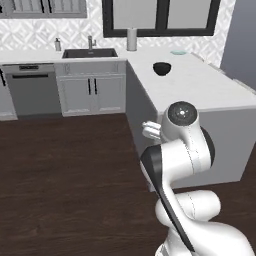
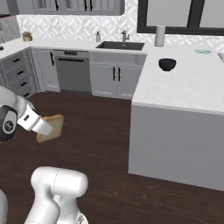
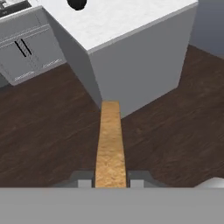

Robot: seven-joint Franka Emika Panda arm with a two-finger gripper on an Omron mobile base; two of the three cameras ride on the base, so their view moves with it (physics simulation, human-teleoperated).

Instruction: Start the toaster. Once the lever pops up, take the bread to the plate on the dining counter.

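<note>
Currently fingers [image 3: 110, 183] are gripping the bread [image 3: 109, 144] edge-on above the dark floor, short of the dining counter [image 3: 131, 17]; the plate [image 2: 203, 51] is sitting near its far edge, calling for a level carry.

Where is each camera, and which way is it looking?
Left base view: behind the arm's left, facing the dining counter, black bowl and plate; white arm at lower right.
Right base view: behind its right, facing the same counter, bowl and sink; the gripper holds the bread at left.
Hand view: on the hand, looking along the edge-on bread between the fingertips toward the counter's corner.
All three share the counter and bowl.
</note>
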